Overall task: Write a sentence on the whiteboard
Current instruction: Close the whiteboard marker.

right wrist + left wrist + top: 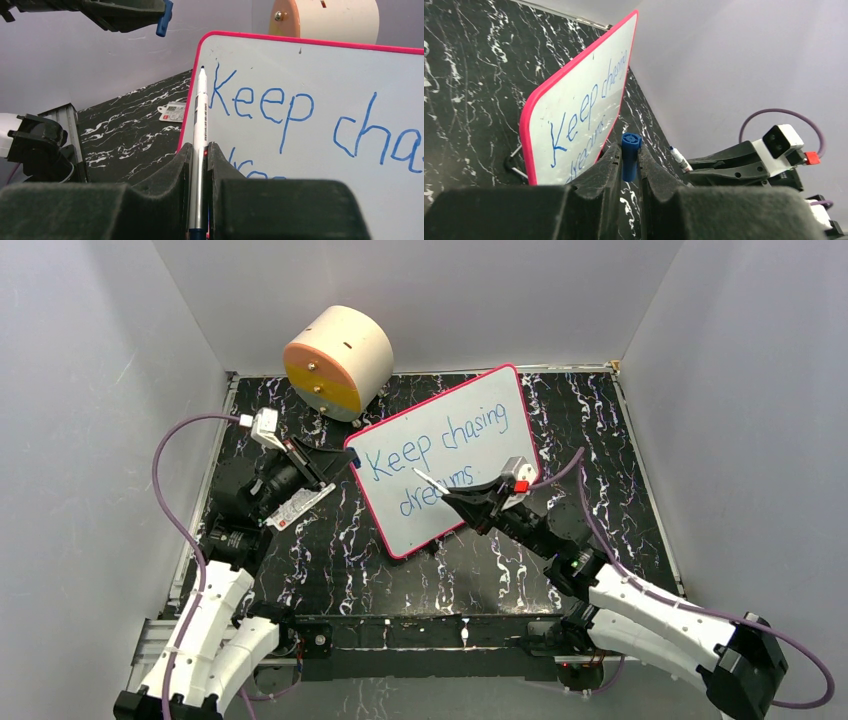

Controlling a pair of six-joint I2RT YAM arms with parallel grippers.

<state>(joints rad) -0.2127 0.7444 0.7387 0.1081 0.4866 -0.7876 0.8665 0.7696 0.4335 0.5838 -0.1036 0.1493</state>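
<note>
Black padded fingers of the right gripper are clamped on the white marker. Its tip points at the left edge of the whiteboard; it does not touch. Left of the whiteboard, the left gripper is closed firmly on the blue cap. The sentence "Keep chasing dreams" looks complete, so I judge capping comes next: bring the tip towards the cap, then align marker and cap on one axis. The whiteboard seems propped at a tilt on a black marbled table, with a printed card to its left, a cream cylinder behind it, and grey walls around.
</note>
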